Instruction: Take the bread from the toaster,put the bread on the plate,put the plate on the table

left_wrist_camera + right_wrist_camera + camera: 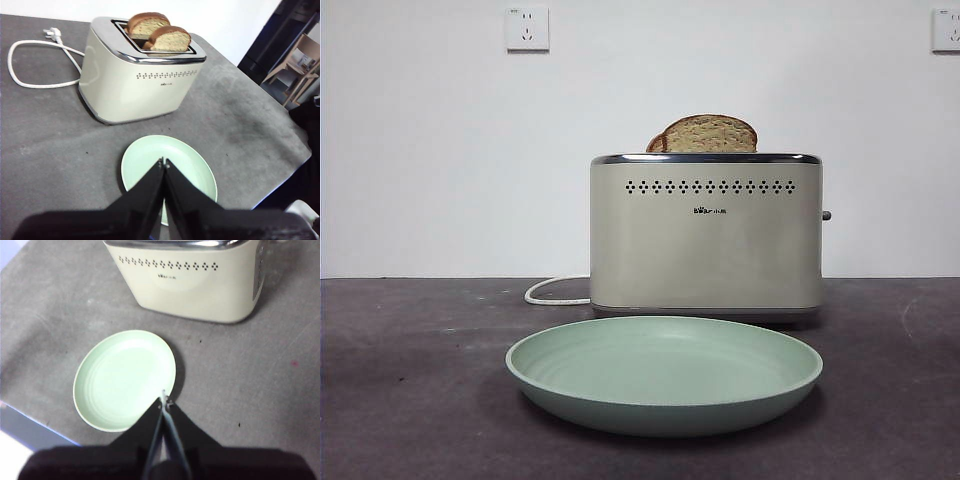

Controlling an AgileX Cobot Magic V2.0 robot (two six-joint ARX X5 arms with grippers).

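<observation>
Bread pokes up from the toaster slot, easy to grab from above. Mint plate sits just in front on the desk, ready to catch it. Left gripper and right gripper hang above the plate, jaws together; open room all around

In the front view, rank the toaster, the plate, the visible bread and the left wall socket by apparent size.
1. Toaster; the plate spans wider but sits nearer the camera, so this order is unsure.
2. Plate.
3. Bread, only its top showing.
4. Wall socket.
</observation>
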